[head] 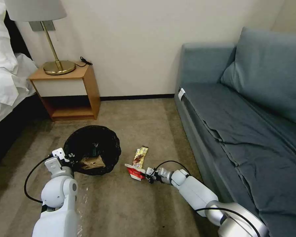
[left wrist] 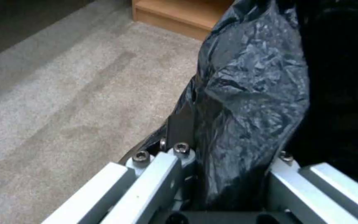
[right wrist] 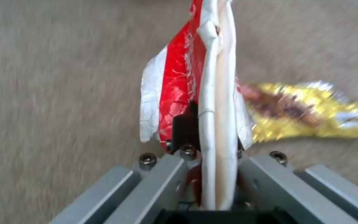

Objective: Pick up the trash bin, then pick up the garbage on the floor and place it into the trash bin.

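The trash bin (head: 92,149) stands low over the carpet at the left, its black bag (left wrist: 253,93) folded over the rim. My left gripper (head: 67,161) is shut on the near rim. Inside lie a crumpled brown paper bag (head: 92,162) and a clear bottle (head: 95,149). To the right of the bin, my right gripper (head: 144,174) is shut on the red-and-white wrapper (head: 135,171), which stands pinched edge-on between the fingers (right wrist: 212,102). A gold-yellow snack wrapper (head: 140,156) lies on the carpet just beyond it (right wrist: 308,115).
A grey-blue sofa (head: 246,125) runs along the right. A wooden nightstand (head: 69,92) with a brass lamp (head: 57,64) stands at the back left, beside a bed (head: 6,82). Open carpet (head: 135,204) lies in front.
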You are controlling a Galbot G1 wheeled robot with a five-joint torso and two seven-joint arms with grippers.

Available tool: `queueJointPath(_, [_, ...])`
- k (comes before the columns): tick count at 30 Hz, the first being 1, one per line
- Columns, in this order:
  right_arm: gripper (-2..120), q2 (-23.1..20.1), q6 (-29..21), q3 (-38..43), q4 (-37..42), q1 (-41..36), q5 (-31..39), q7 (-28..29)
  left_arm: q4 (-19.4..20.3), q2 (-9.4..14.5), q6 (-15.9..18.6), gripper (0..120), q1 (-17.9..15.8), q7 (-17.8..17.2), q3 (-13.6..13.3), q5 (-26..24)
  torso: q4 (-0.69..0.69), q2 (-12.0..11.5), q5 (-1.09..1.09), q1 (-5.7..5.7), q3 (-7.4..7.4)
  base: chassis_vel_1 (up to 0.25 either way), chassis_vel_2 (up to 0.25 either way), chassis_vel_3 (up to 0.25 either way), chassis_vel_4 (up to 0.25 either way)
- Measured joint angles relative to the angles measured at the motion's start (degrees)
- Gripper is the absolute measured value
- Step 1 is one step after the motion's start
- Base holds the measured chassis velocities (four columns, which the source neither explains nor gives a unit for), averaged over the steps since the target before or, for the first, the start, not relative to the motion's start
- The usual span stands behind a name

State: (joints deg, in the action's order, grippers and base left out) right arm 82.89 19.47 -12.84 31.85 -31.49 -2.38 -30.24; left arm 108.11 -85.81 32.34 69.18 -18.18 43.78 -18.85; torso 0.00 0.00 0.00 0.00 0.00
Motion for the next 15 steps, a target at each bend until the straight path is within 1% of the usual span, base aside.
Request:
queueJointPath(3, [0,-1.30,0.32,1.01,4.79,-1.02,3.68,0.59,-0.36,0.18,-0.01,2,-0.22,0.00,-0.02,-0.20,0.00,0.00,0.00,0.00,0.00,0.000,0.000,0.000,0.000])
queueJointPath(4, [0,-1.30,0.32,1.01,4.79,-1.02,3.68,0.59,-0.36,0.18,-0.01,2,-0.22,0.00,-0.02,-0.20,0.00,0.00,0.00,0.00,0.00,0.000,0.000,0.000,0.000])
queueJointPath(6, [0,-2.02,0.62,2.10,8.63,-1.40,7.36,3.40,-0.69,0.26,-0.01,2,-0.41,-0.05,-0.03,-0.32,-0.01,0.00,0.00,0.00,0.00,0.000,0.000,0.000,0.000])
queueJointPath(7, [0,-2.02,0.62,2.10,8.63,-1.40,7.36,3.40,-0.69,0.26,-0.01,2,-0.41,-0.05,-0.03,-0.32,-0.01,0.00,0.00,0.00,0.00,0.000,0.000,0.000,0.000])
queueJointPath(9, [0,-2.63,0.16,2.29,12.84,-1.51,11.02,7.64,-1.12,0.23,-0.05,2,-0.49,-0.07,-0.15,-0.46,0.00,0.00,-0.01,0.00,0.00,0.000,0.000,0.000,0.000])
queueJointPath(10, [0,-2.63,0.16,2.29,12.84,-1.51,11.02,7.64,-1.12,0.23,-0.05,2,-0.49,-0.07,-0.15,-0.46,0.00,0.00,-0.01,0.00,0.00,0.000,0.000,0.000,0.000])
queueJointPath(11, [0,-2.73,0.00,2.34,15.33,-1.50,12.46,10.92,-1.46,0.15,-0.17,2,-0.63,-0.07,-0.24,-0.50,-0.01,0.00,-0.01,0.00,0.00,0.000,0.000,0.000,0.000])
queueJointPath(12, [0,-2.73,0.00,2.34,15.33,-1.50,12.46,10.92,-1.46,0.15,-0.17,2,-0.63,-0.07,-0.24,-0.50,-0.01,0.00,-0.01,0.00,0.00,0.000,0.000,0.000,0.000])
queueJointPath(14, [0,-2.62,-0.64,2.09,19.88,-0.70,14.53,17.83,-2.22,0.07,-0.36,2,-1.11,-0.09,-0.53,-0.64,-0.01,0.00,-0.01,0.00,0.01,0.000,0.000,0.000,0.000])
queueJointPath(15, [0,-2.56,-1.05,1.57,21.65,-0.10,15.62,20.39,-2.52,0.12,-0.41,2,-1.30,-0.09,-0.71,-0.70,-0.01,0.00,-0.01,0.00,0.00,0.000,0.000,0.000,0.000])
